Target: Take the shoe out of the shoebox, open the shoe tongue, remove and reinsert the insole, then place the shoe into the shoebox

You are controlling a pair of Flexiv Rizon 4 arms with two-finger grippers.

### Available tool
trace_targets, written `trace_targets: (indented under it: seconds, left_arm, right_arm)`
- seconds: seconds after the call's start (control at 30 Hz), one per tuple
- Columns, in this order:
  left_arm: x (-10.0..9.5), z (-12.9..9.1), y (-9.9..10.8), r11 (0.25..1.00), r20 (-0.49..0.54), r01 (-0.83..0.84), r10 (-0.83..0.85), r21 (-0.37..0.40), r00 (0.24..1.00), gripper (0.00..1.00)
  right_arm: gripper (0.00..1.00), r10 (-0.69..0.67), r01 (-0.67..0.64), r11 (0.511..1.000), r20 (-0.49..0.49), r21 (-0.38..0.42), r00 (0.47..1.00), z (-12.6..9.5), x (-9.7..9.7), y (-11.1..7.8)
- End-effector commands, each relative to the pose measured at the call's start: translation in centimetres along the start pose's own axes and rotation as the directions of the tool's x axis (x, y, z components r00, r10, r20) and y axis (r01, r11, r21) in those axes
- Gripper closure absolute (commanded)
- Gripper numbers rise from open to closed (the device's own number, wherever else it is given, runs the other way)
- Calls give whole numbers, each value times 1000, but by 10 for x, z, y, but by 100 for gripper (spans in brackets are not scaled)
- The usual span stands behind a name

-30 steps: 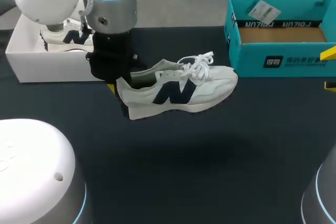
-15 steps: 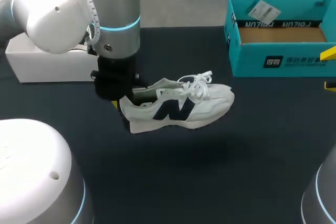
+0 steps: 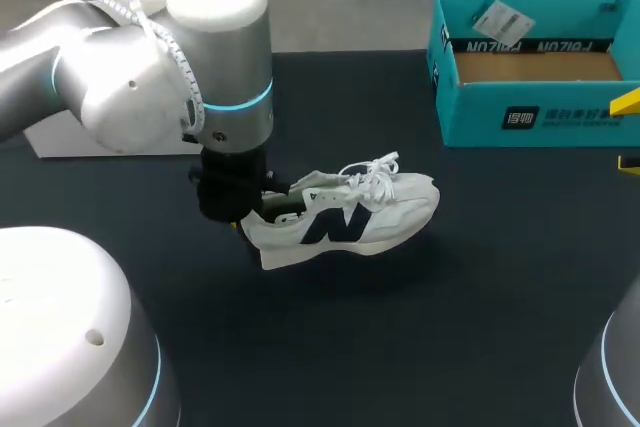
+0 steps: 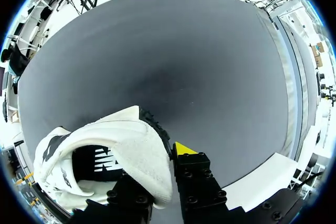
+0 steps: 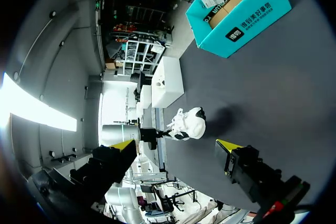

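Overhead: grips a white lace-up sneaker with a dark side logo (image 3: 345,215) by the heel in the left gripper (image 3: 244,224), low over the dark table (image 3: 480,307), well apart from the teal cardboard box (image 3: 520,112), toe toward it; white cardboard shoebox (image 3: 60,137) farther from that box. Left wrist: clamps the heel from both sides, one yellow tip outside, the other finger inside the collar. Right wrist: holds the right gripper (image 5: 176,148) released, fingers spread wide, far from the teal box, sneaker ahead between the tips.
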State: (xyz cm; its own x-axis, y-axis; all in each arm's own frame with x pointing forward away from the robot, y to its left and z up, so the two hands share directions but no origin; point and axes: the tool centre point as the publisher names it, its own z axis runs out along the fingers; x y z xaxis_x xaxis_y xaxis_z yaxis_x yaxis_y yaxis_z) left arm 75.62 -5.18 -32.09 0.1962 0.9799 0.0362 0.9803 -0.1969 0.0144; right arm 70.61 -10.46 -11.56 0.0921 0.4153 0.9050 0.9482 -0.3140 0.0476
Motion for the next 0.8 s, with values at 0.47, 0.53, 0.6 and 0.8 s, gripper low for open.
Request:
trace_targets:
  seconds: [0.47, 0.53, 0.6, 0.8]
  left_arm:
    - [1, 64, 17, 999, -40, 6, -8, -54, 999, 100]
    - [0, 66, 16, 998, -45, 2, -4, -56, 999, 100]
    - [0, 67, 16, 999, -49, -2, 0, -51, 999, 100]
    - [-2, 62, 11, 999, -60, 10, -12, -46, 998, 52]
  right_arm:
    - [0, 1, -1, 1000, 3, -3, 1000, 0, 0, -2]
    - [0, 1, -1, 1000, 3, -3, 1000, 0, 0, -2]
    - [0, 1, -1, 1000, 3, -3, 1000, 0, 0, -2]
    - [0, 1, -1, 1000, 3, -3, 1000, 0, 0, -2]
